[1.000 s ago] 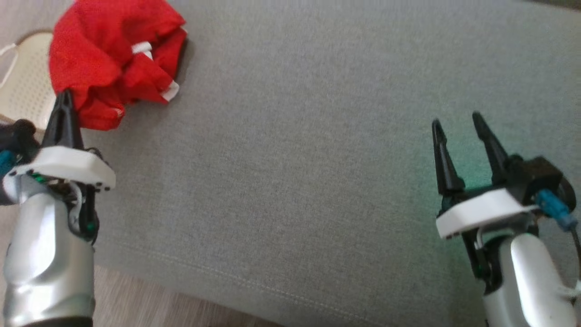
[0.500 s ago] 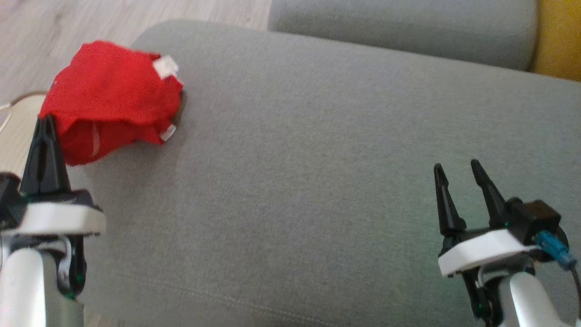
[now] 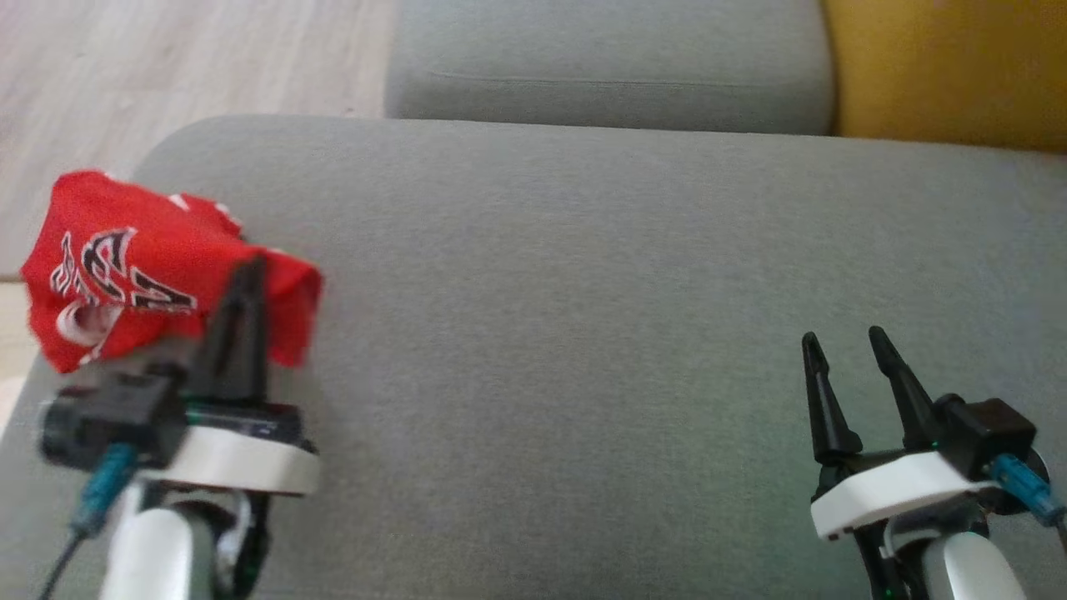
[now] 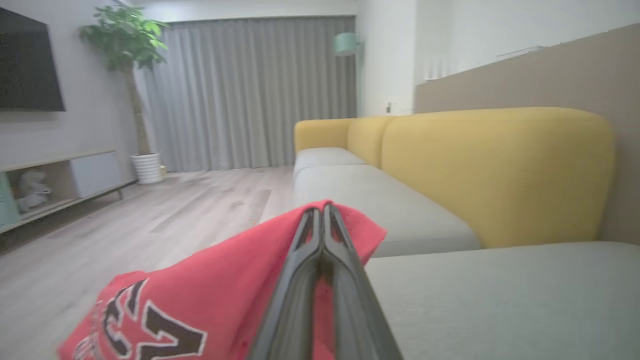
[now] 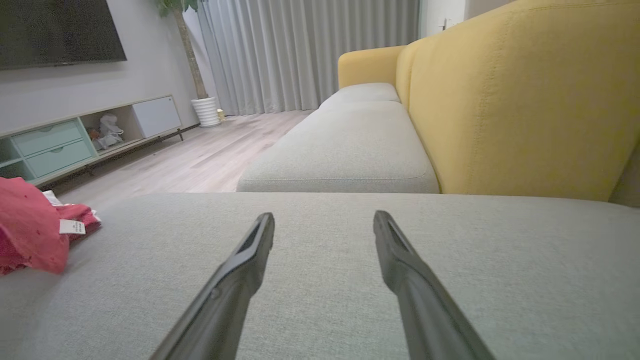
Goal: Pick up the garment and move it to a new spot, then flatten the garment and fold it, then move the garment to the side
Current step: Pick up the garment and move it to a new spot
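In the left claw [image 3: 250,268], garment [image 3: 117,275] (bunched)

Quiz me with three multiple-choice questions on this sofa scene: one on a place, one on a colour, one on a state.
1. Where is the red garment? A) at the left end of the grey cushion B) mid-cushion C) on the floor
2. The sofa backrest is: A) blue B) yellow C) white
3. The right pincer is: A) shut on the garment B) shut, empty C) open, empty
Answers: A, it bunches there in the left pincer; B, both wrist views show yellow; C, its fingers stand apart over bare cushion.
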### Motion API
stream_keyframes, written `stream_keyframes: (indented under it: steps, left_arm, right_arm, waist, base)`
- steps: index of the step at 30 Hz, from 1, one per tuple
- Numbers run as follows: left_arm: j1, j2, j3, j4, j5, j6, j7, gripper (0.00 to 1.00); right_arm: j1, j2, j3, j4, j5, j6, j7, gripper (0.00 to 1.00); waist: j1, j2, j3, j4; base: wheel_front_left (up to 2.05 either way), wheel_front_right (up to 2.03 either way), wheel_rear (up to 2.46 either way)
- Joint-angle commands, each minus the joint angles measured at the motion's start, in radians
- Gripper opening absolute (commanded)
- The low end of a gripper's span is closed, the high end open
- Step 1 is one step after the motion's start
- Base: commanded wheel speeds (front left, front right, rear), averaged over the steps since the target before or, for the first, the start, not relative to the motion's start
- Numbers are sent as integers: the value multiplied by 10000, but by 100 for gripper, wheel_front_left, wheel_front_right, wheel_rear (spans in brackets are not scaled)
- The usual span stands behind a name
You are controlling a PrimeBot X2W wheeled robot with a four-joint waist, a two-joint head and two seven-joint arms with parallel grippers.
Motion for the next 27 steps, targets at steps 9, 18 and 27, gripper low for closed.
stream_keyframes:
  steps: [9,18,27]
  left_arm:
    - [-1553,-468,-1695,152,-424,-343,-113,0]
    - [-3248,-594,-3399,530,-583,-499,-245,0]
    - [-4657,-601,-4794,1722,-465,-570,-50,0]
  right_arm:
    - [-498,-45,388,-844,-196,77,203,100]
    - [-907,-45,495,-1175,-227,77,151,100]
    - [-1421,-45,707,-1149,19,77,-288,100]
  waist:
    - [1,0,819,-1825]
    - [1,0,2169,-2909]
    - [1,0,3498,-3591]
  base:
    - [0,0,0]
    - [0,0,0]
    - [0,0,0]
